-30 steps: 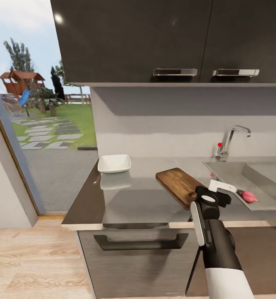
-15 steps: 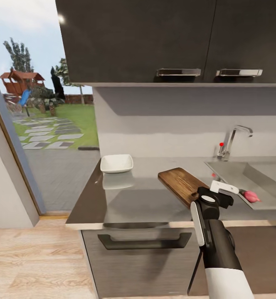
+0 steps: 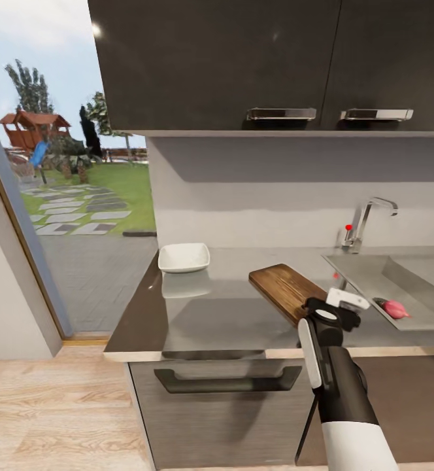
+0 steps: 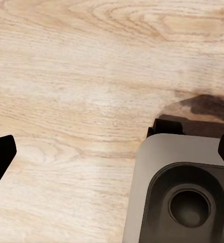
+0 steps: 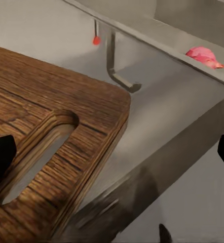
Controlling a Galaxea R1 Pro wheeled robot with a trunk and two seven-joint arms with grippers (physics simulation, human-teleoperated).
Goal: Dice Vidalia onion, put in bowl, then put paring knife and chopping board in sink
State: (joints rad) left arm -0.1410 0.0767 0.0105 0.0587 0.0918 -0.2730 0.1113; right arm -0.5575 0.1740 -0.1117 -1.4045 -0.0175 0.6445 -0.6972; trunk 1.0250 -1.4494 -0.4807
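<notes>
Vidalia onion (image 3: 395,309): a pink, pointed onion was seen lying in the sink (image 3: 413,278) basin, against the near wall; in the right wrist view it (image 5: 205,55) was set beyond the sink's near rim, well apart from the claw.
Right gripper (image 3: 338,307): it was held over the countertop's front edge, between the chopping board and the sink; its fingertips (image 5: 1,154) were spread wide at the two sides of the wrist view, with nothing gripped.
Chopping board (image 3: 285,290): the dark wooden board was laid flat on the countertop (image 3: 223,307), left of the sink, its slot handle hole (image 5: 38,157) just under the right claw.
Bowl (image 3: 183,257): the white squarish dish was placed at the countertop's far left, well apart from the board.
Faucet (image 3: 367,222): a chrome spout with a red knob was mounted behind the sink.
Left gripper (image 4: 112,152): it was pointed at the wooden floor (image 4: 66,76) beside the robot's base, its fingertips spread wide and empty.
</notes>
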